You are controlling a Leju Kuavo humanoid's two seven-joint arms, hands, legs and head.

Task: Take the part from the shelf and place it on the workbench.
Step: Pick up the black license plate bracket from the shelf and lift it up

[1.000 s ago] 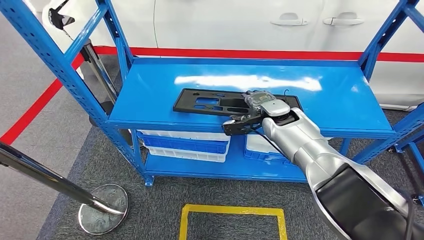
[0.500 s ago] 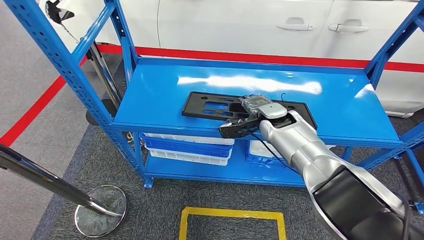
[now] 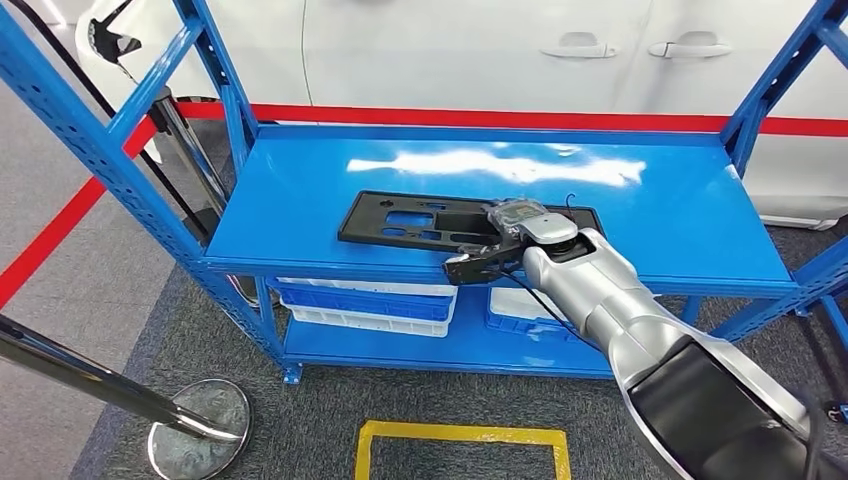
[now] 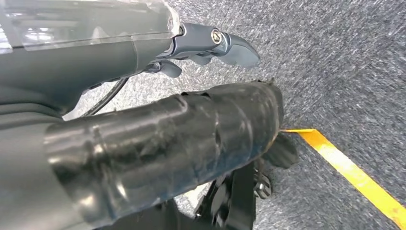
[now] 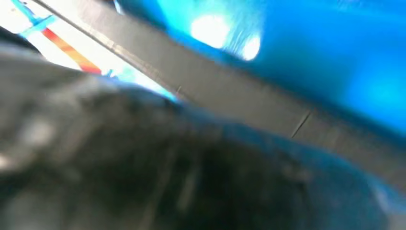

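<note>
The part point(image 3: 405, 221) is a flat black panel with cut-outs. It lies on the upper deck of the blue shelf point(image 3: 300, 190), near the front edge. My right hand point(image 3: 500, 243) rests on the part just right of its middle, and a dark finger point(image 3: 468, 266) reaches out over the shelf's front lip. Whether the fingers grip the part I cannot tell. The right wrist view is blurred, with a grey strip point(image 5: 239, 91) against the blue deck. My left hand point(image 4: 206, 45) hangs over the carpet and holds nothing.
Blue uprights point(image 3: 90, 130) frame the shelf on both sides. White and blue bins point(image 3: 365, 300) sit on the lower deck. A white car point(image 3: 520, 50) stands behind, and a chrome post base point(image 3: 200, 430) is on the floor at the left. A yellow floor square point(image 3: 465, 450) lies in front.
The whole picture has shifted a little, so the camera moved. My right hand stays on the part just right of its middle, and the part lies at the same spot on the deck.
</note>
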